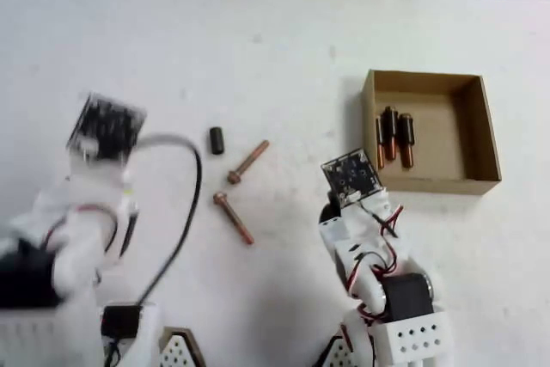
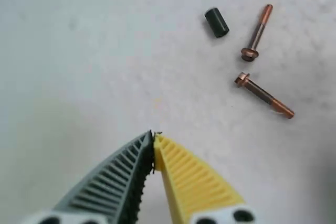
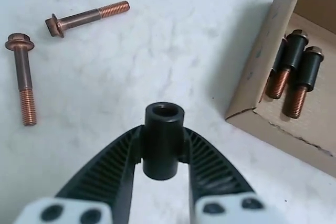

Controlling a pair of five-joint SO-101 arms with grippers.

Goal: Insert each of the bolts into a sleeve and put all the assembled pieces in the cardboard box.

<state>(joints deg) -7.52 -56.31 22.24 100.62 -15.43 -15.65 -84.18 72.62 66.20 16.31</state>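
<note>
Right gripper (image 3: 163, 132) clamps a sleeve (image 3: 164, 153); two bolts (image 3: 86, 17) lie close together.

A robotics lab: wired arms (image 1: 369, 247) at a white table (image 1: 275, 40)

Left pincer (image 2: 153, 140) closed, right pincer (image 3: 163, 132) clamped around a sleeve (image 3: 164, 153).

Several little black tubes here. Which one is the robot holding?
The short black cylindrical sleeve clamped in the right gripper. A second sleeve lies loose beside two copper bolts; the other sleeves sit on bolts in the cardboard box.
</note>
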